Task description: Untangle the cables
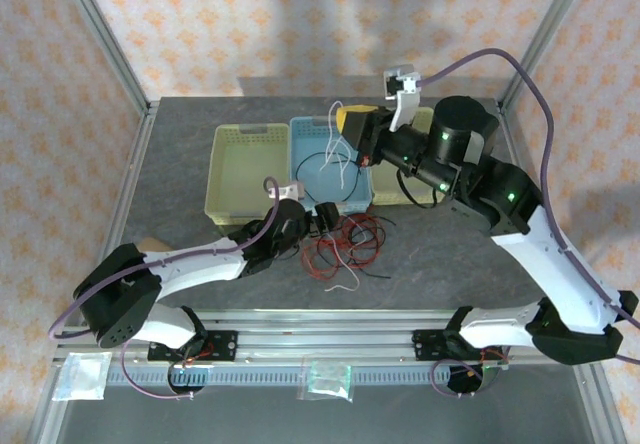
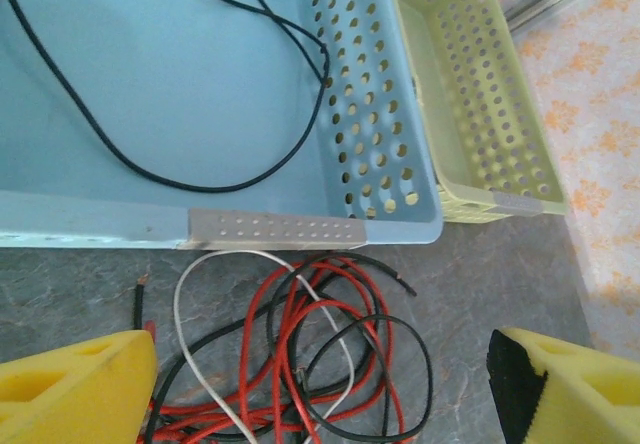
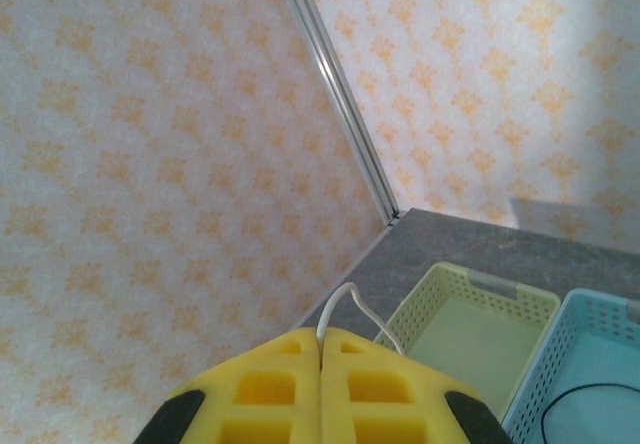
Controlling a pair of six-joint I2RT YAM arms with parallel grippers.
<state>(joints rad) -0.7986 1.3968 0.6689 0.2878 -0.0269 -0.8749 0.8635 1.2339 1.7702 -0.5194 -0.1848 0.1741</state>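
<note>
A tangle of red, black and white cables [image 1: 346, 244] lies on the grey table just in front of the blue basket [image 1: 300, 196]. My left gripper [image 2: 320, 352] hangs open over this tangle [image 2: 300, 354], with a yellow finger [image 2: 75, 389] on either side and nothing held. One black cable [image 2: 150, 176] lies looped inside the blue basket [image 2: 270, 229]. My right gripper [image 1: 352, 124] is raised above the baskets' far side. It is shut [image 3: 320, 342] on a white cable [image 3: 345, 306], which dangles over the blue basket [image 1: 338, 154].
Pale green baskets flank the blue one, on the left [image 1: 250, 169] and on the right [image 1: 385, 196]. The right arm [image 1: 470, 179] reaches over the right one. Metal frame posts [image 1: 105, 39] stand at the table's corners. Plastic bags [image 1: 326, 378] lie on the front rail shelf.
</note>
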